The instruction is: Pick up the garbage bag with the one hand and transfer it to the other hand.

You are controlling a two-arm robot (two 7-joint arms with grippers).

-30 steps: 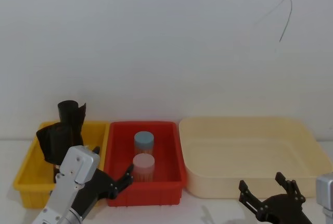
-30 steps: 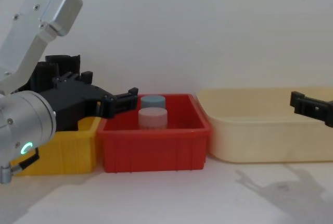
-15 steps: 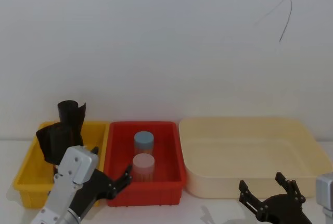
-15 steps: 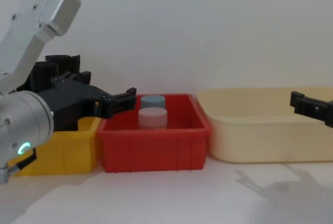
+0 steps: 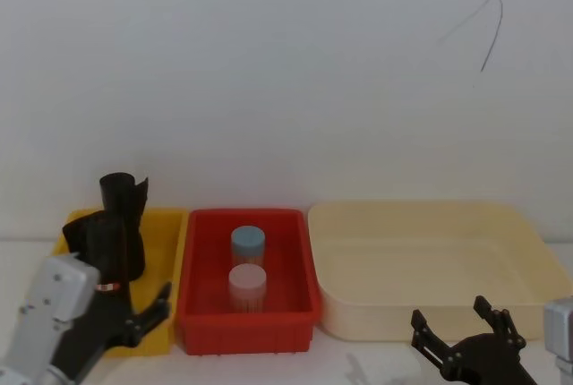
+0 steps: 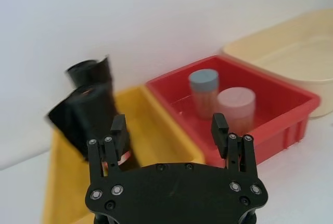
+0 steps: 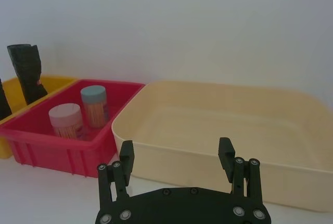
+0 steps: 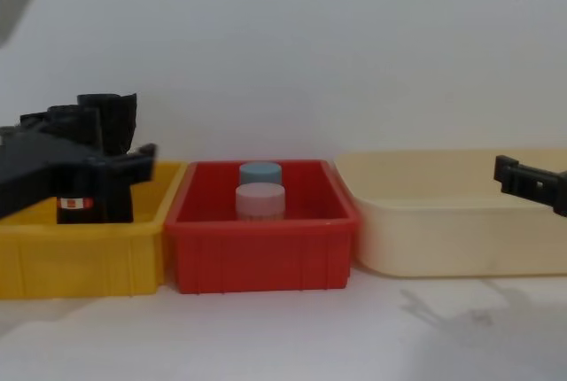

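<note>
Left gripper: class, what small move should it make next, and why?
Probably shift a little to the robot's left. The left gripper is open, but the garbage bag, standing in the yellow bin, lines up with one finger, not the gap.

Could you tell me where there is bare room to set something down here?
The beige tub is bare inside. The table in front of the red bin is free, between the left hand and the right hand. Crowded: the yellow bin holds the garbage bag and a taller black bundle; two jars take the red bin's middle.
</note>
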